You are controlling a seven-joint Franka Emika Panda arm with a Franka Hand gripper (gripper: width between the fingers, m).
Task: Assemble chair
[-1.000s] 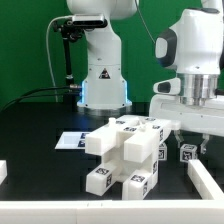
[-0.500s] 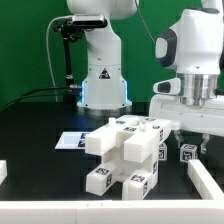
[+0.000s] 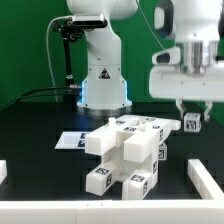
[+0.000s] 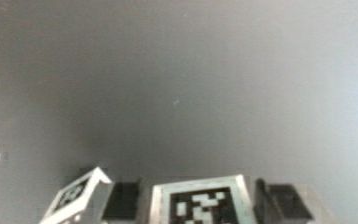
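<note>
The hand (image 3: 190,117) hangs high over the table (image 3: 35,128), pointing straight down — closed on a small tagged chair part (image 3: 191,123)

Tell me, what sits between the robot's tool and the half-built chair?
Nothing. In the exterior view only bare black table shows between the tool, which grips a small tagged block, and the half-built chair.
</note>
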